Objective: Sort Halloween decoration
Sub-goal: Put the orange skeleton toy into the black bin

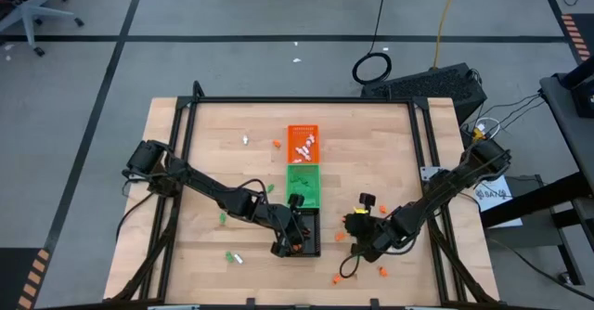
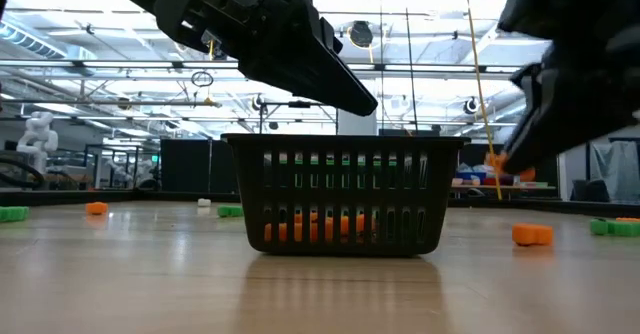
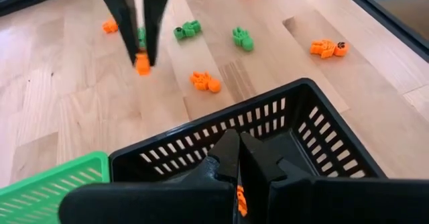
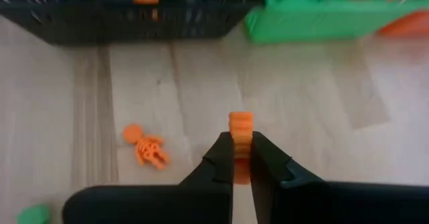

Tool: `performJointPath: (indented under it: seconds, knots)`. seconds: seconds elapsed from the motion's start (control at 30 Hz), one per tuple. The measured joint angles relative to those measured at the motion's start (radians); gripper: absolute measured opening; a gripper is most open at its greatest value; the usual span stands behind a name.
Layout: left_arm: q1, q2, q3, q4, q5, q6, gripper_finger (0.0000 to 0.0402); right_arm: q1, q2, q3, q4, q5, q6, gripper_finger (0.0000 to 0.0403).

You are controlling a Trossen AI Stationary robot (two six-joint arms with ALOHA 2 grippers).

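An orange tray point(image 1: 302, 143), a green tray point(image 1: 303, 185) and a black tray point(image 1: 304, 234) stand in a column at the table's middle. The black tray point(image 2: 340, 199) holds several orange trinkets. My left gripper point(image 3: 238, 174) hangs over the black tray, shut on nothing. My right gripper point(image 4: 241, 160) is to the right of the black tray, shut on an orange trinket point(image 4: 241, 125). Loose orange, green and white trinkets lie on the wood, among them an orange skeleton point(image 4: 144, 147). My left gripper has nothing between its two fingers. The fingers slant down from the table's left. They hang clear above the black tray's inside. My right gripper pinches its orange trinket between the two fingertips. The trinket's ribbed end point(image 4: 241, 120) sticks out past them. The fingers point(image 3: 142, 46) slant down from the table's right. In the low view the trinket point(image 2: 497, 161) hangs clear of the table.
Loose trinkets lie left of the trays point(image 1: 223, 219), near the front edge point(image 1: 336, 278) and by the orange tray point(image 1: 277, 144). A dark metal frame point(image 1: 306, 100) runs round the table. A green trinket point(image 3: 242, 39) and an orange one point(image 3: 204, 82) lie beyond the black tray.
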Motion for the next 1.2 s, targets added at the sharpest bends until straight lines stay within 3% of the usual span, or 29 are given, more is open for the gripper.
performJointPath:
  seconds: [0.53, 1.2]
  knots:
    - [-0.007, 0.000, 0.000, 0.011, 0.000, -0.076, 0.0011, 0.012, -0.164, 0.000, 0.014, 0.081, -0.210, 0.0001]
    - [-0.007, 0.000, 0.000, 0.072, 0.000, -0.100, 0.0011, 0.012, -0.331, 0.001, 0.018, 0.087, -0.469, 0.0001]
